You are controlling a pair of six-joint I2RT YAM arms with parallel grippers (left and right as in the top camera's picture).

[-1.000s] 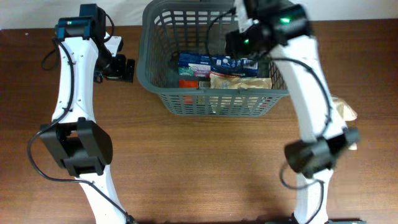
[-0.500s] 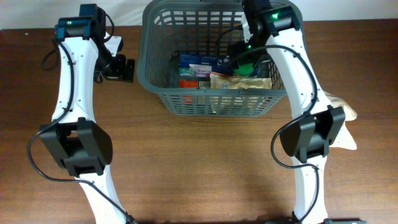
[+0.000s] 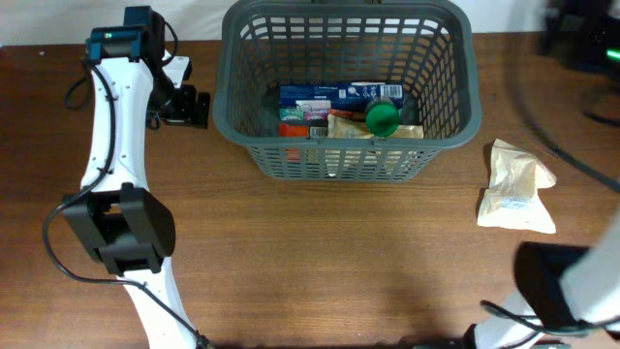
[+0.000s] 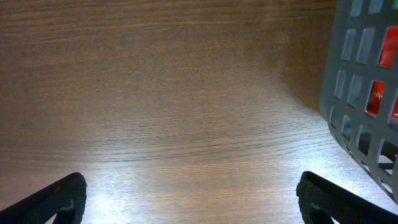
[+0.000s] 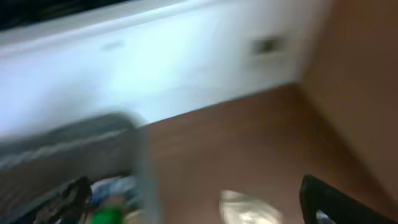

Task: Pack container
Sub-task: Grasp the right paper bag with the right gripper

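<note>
Overhead looks straight down at the grey basket (image 3: 339, 160). Left wrist's low by its left wall, right wrist's off right, blurry.

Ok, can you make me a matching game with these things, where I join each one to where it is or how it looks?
1. container
2. green round thing
3. beige packet
4. left gripper

A. lying right of the container
B. open, left of the container
C. grey, with slotted sides
D. inside the container

Pairs: 1-C, 2-D, 3-A, 4-B
</note>
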